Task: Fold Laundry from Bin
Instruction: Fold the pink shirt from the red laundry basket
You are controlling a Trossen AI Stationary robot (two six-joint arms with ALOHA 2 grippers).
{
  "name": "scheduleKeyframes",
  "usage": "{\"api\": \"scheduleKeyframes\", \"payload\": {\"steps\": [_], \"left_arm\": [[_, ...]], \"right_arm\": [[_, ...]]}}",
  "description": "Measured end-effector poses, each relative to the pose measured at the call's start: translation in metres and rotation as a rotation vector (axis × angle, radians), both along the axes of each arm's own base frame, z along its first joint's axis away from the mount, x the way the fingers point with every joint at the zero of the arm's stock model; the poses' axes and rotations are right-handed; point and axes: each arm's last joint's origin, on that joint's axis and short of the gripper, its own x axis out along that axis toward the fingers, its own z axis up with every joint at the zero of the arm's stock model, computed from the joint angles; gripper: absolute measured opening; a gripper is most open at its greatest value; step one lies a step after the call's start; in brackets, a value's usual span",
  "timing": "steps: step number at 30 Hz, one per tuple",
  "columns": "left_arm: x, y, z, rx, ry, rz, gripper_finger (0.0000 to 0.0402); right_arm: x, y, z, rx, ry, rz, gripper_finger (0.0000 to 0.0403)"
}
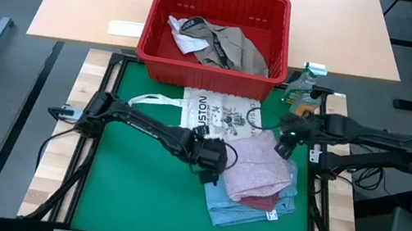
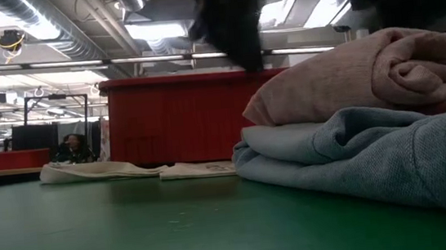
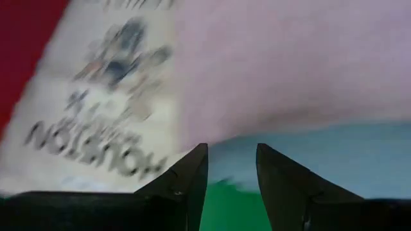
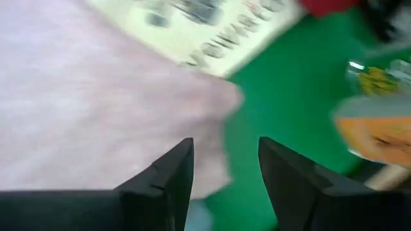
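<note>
A stack of folded laundry lay on the green surface [image 1: 138,179], right of centre: a light blue piece [image 1: 245,209] at the bottom, a maroon piece [image 1: 263,201] showing at the near edge of the pink, and a pale pink piece [image 1: 260,167] on top. From the low view the pink piece [image 2: 366,74] sat squarely on the blue one [image 2: 357,149]. The left claw [image 1: 214,157] hovered at the stack's left edge, its fingers [image 3: 186,179] spread apart with nothing between them, pointing at the seam where pink met blue. The right claw [image 1: 284,144] hung over the pink piece's far right corner, its fingers [image 4: 167,176] likewise spread and empty. Just beyond the stack lay a flat white tote bag [image 1: 215,113] printed "HOUSTON", partly covered by the pink cloth. At the far side stood the red bin [image 1: 212,65], holding a khaki-grey garment [image 1: 233,47] and a white one [image 1: 183,37]. A small bottle [image 1: 303,85] stood just right of the bin.
</note>
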Motion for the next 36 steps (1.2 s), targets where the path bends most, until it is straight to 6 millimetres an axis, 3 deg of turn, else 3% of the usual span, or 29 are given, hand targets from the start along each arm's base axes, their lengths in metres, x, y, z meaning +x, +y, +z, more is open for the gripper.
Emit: {"api": "scheduleKeyframes", "payload": {"steps": [4,10,15,21,31,36], "left_arm": [[0.007,-0.030,0.022,-0.034,-0.161,-0.061,0.0126],[0.022,-0.072,0.030,-0.096,-0.454,-0.124,0.0126],[0.034,-0.094,0.002,-0.058,-0.495,-0.189,0.0126],[0.048,-0.097,-0.036,-0.016,-0.456,-0.170,0.0126],[0.059,-0.097,-0.095,0.026,-0.349,-0.166,0.0126],[0.058,-0.097,-0.103,0.035,-0.320,-0.168,0.0126]], "right_arm": [[-0.010,0.019,0.020,0.117,-0.148,0.088,0.0175],[-0.022,0.061,0.028,0.206,-0.254,0.169,0.0175],[-0.033,0.099,0.020,0.242,-0.275,0.282,0.0175],[-0.041,0.128,-0.008,0.164,-0.231,0.340,0.0175],[-0.048,0.129,-0.063,0.064,-0.061,0.242,0.0175],[-0.056,0.121,-0.088,0.044,0.006,0.181,0.0175]]}}
